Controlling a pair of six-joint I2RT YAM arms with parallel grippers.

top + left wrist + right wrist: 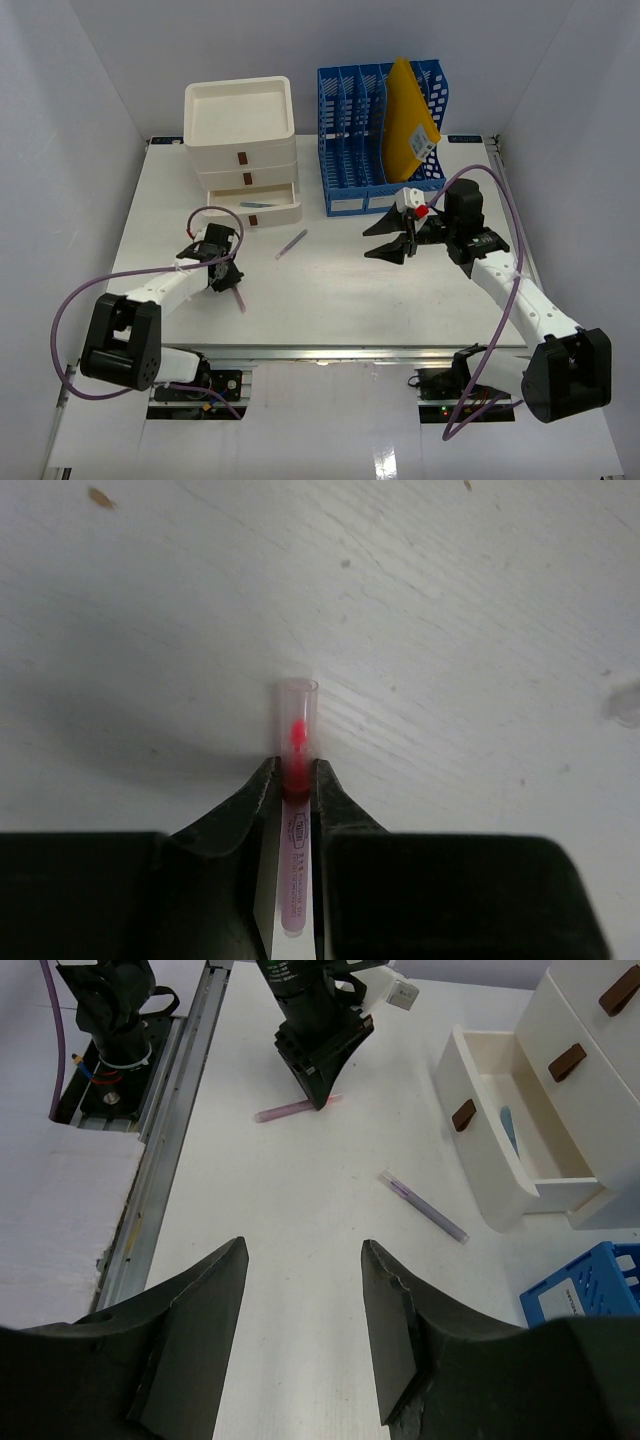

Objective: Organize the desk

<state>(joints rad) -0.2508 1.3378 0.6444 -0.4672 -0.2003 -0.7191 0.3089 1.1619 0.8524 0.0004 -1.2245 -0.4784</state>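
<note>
The white desk [330,290] carries everything. My left gripper [235,290] is shut on a pink pen [294,810], holding it low at the desk's left; the pen also shows in the right wrist view [285,1110]. A purple pen [291,243] lies loose mid-desk, also in the right wrist view [423,1205]. My right gripper [388,243] is open and empty, hovering right of centre. The white three-drawer box [241,150] stands at the back left with its bottom drawer [500,1140] pulled open; a light blue item lies inside it.
A blue file rack [383,135] with a yellow envelope [410,125] stands at the back right. A silver rail [165,1130] runs along the desk's front edge. White walls enclose the left, right and back.
</note>
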